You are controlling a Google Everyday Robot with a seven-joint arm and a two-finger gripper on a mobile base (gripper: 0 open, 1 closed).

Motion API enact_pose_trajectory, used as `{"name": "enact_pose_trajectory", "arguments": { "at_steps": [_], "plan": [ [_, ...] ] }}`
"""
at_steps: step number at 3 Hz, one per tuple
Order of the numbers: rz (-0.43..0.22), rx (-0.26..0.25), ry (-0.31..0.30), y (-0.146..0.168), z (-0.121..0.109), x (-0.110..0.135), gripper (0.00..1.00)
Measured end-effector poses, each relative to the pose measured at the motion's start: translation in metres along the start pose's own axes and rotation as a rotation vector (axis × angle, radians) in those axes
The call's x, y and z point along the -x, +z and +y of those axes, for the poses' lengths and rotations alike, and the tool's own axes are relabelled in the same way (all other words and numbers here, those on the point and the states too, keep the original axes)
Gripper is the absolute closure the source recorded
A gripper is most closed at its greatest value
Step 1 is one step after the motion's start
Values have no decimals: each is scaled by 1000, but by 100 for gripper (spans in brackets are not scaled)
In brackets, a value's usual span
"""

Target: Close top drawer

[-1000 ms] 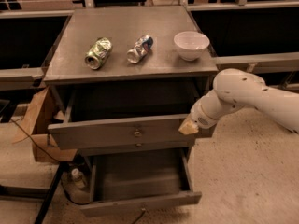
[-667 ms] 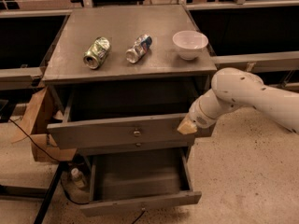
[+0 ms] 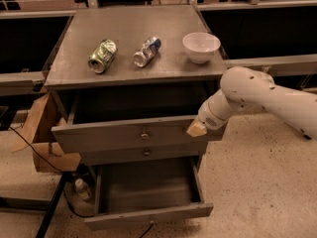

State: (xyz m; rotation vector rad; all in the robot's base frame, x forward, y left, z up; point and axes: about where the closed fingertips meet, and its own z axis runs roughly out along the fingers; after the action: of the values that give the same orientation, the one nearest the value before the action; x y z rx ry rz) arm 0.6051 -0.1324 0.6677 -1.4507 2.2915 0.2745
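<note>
The top drawer [image 3: 99, 139] of the grey cabinet stands part-way pulled out, its tall front panel with a small brass knob [image 3: 144, 135] at the centre. My gripper [image 3: 196, 129] is at the right end of that front panel, touching its outer face. The white arm reaches in from the right.
On the cabinet top [image 3: 74, 68] lie two crushed cans [image 3: 102, 56] [image 3: 147, 51] and a white bowl [image 3: 201, 46]. The middle drawer [image 3: 146, 153] is nearly shut. The bottom drawer [image 3: 148, 214] is pulled far out. A cardboard box [image 3: 42, 143], a bottle [image 3: 81, 188] and a cable lie left on the floor.
My gripper has moved a little toward the cabinet, and the top drawer's front panel has gone in slightly with it.
</note>
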Motion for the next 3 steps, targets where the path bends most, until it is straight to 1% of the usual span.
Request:
{"name": "enact_pose_trajectory", "arguments": {
  "at_steps": [2, 3],
  "plan": [
    [-16, -9, 16, 5, -6, -1, 100],
    [-28, -32, 29, 5, -12, -1, 100]
  ]
}}
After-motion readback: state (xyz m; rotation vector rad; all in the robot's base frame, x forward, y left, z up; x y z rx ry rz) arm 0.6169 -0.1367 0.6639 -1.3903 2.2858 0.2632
